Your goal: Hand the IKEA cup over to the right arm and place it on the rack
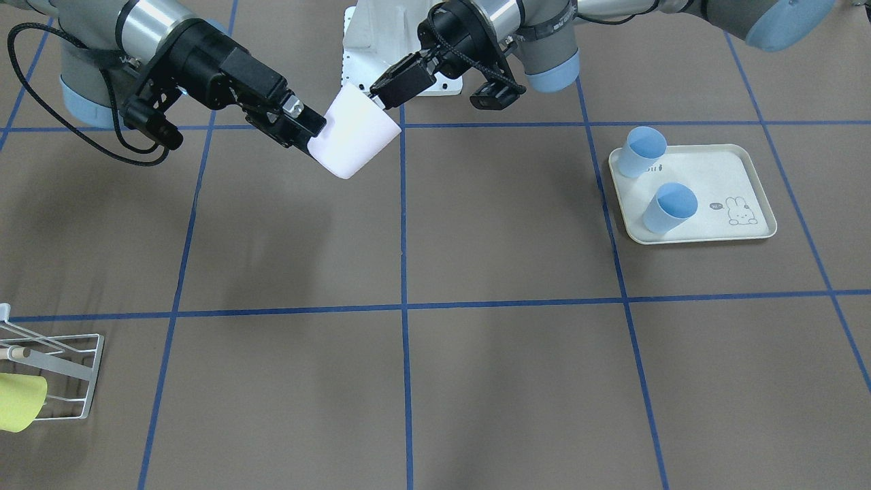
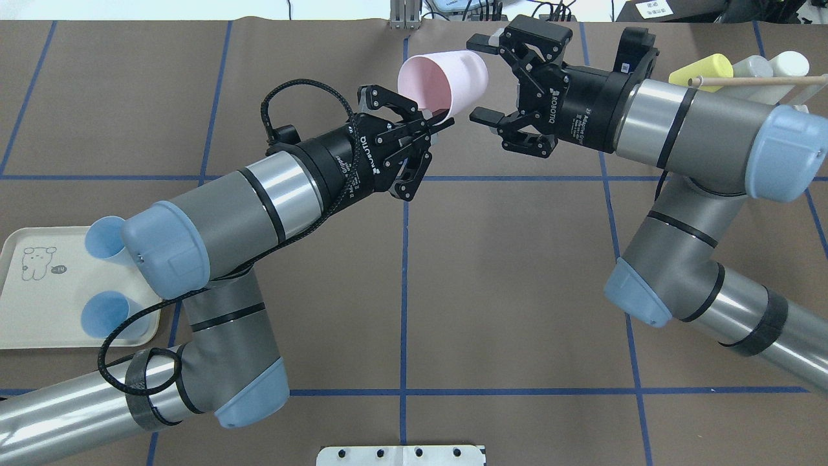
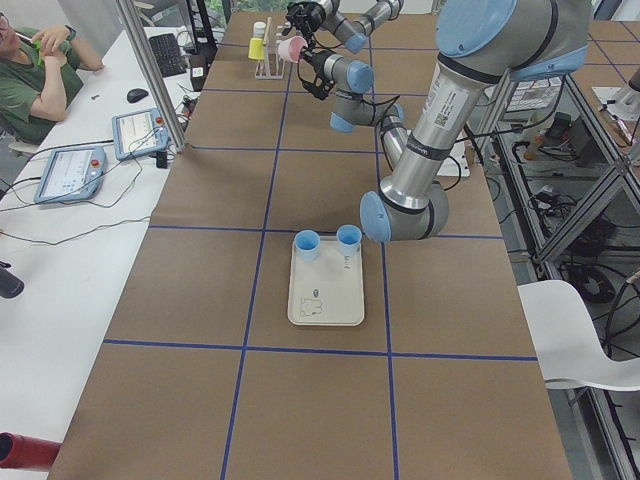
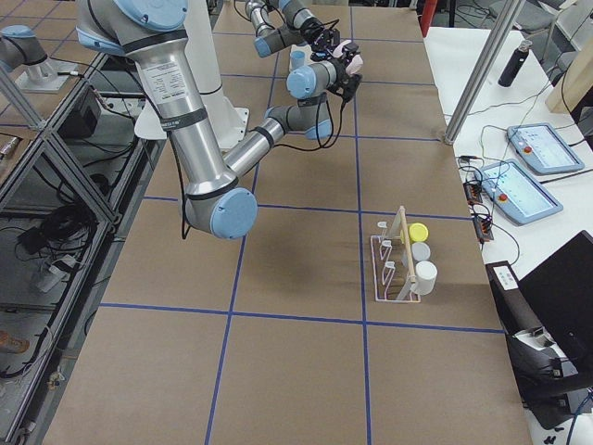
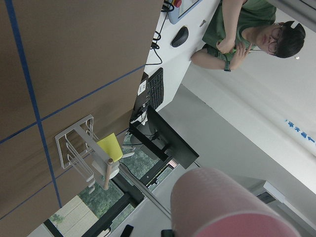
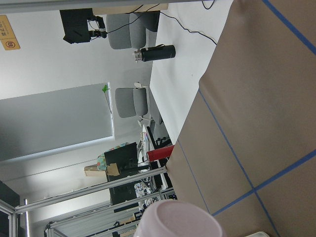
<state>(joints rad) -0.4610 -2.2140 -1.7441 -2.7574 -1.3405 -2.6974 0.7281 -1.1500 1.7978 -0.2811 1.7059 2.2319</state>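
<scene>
The pink cup [image 2: 443,81] hangs tilted in the air over the table's middle; it also shows in the front view [image 1: 354,133]. My left gripper [image 2: 441,120], a bulky black one, is shut on the cup's rim. My right gripper [image 2: 484,81], also a bulky black one, is open, with its two fingers standing either side of the cup's base. The white wire rack [image 1: 68,371] stands at the table's right end and carries a yellow cup [image 1: 20,401]. The left wrist view shows the cup [image 5: 232,207] close up and the rack [image 5: 84,153] beyond it.
A cream rabbit-printed tray [image 1: 721,170] at the table's left end holds two blue cups [image 1: 643,151] [image 1: 670,207]. The rack [image 4: 398,269] also carries grey and white cups. An operator [image 3: 40,80] sits at a side desk.
</scene>
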